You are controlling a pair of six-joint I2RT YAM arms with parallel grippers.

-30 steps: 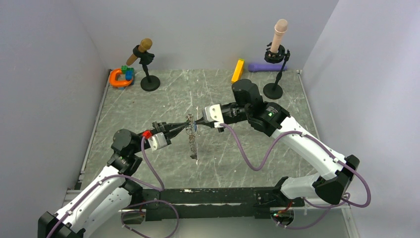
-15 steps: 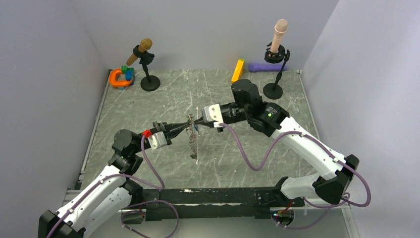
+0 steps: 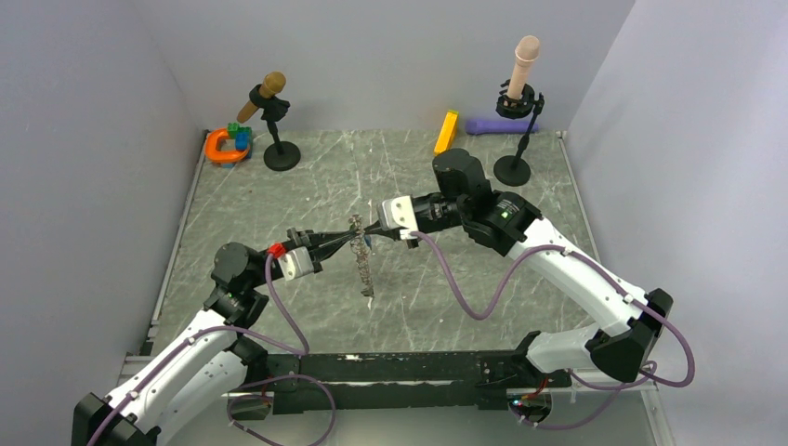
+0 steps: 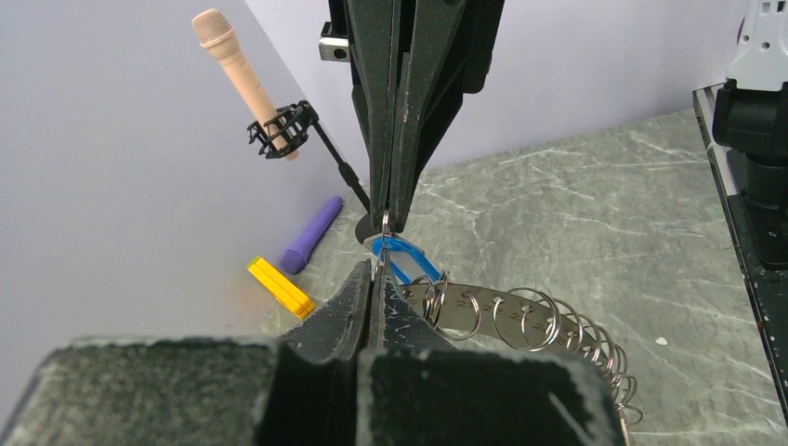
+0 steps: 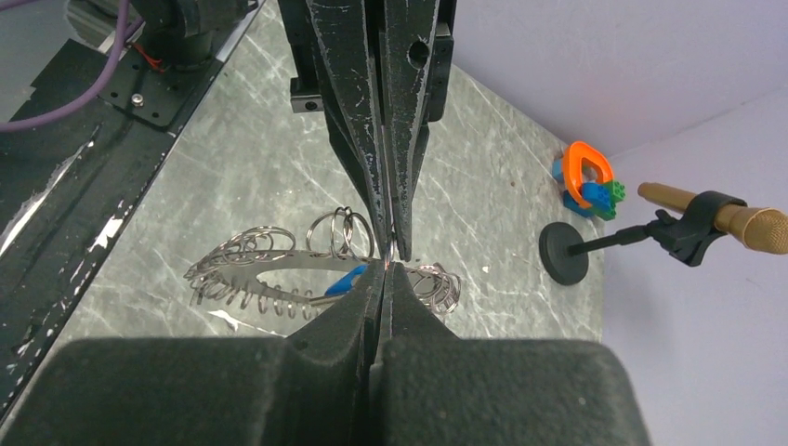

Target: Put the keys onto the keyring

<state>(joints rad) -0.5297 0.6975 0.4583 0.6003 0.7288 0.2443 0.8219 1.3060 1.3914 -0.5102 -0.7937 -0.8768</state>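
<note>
While the wide grey metal keyring fringed with small loops (image 3: 363,274) is held above the grey marbled table (image 3: 279,204), hanging where both grippers meet, threading is judged under way, not finished. The left gripper (image 3: 346,240) is clamped narrow on the keyring's rim. The right gripper (image 3: 370,231) appears pinched on the small blue-headed key (image 4: 398,256) there. Whether that key is hooked on cannot be told, and only 1 key is seen. No container is seen, though blocks are nested in the orange C-shaped toy (image 3: 219,149).

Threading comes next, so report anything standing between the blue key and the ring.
Nothing visible does. The blue key sits against the ring, right where the left end effector and right end effector meet, both shut on it.
</note>
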